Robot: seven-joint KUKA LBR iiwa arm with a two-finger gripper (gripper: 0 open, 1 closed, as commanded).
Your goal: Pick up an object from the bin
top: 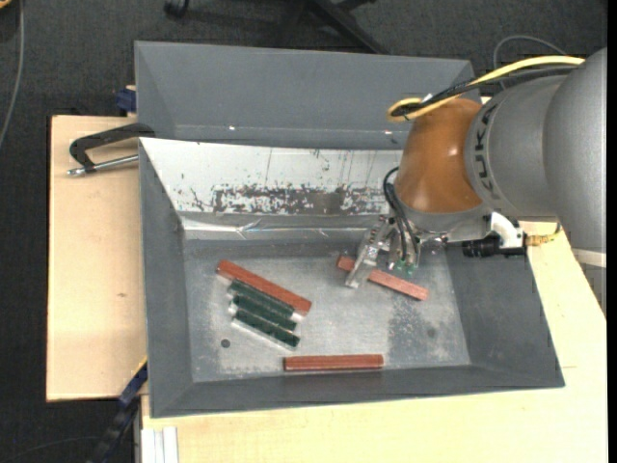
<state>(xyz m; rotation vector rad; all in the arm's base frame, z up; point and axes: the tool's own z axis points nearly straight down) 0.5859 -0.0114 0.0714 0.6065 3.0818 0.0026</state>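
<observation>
We see the KUKA arm's (540, 152) gripper (386, 258), fingers (363, 266) spread, over a red-brown bar (400, 285) at the bin's (289, 95) two o'clock.

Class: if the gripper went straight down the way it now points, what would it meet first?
Probably the reddish-brown bar lying on the floor of the bin just under the gripper, though depth is hard to judge.

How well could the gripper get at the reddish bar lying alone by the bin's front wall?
Probably yes: the reddish bar lies flat, uncovered and alone, though the front wall is close beside it.
</observation>
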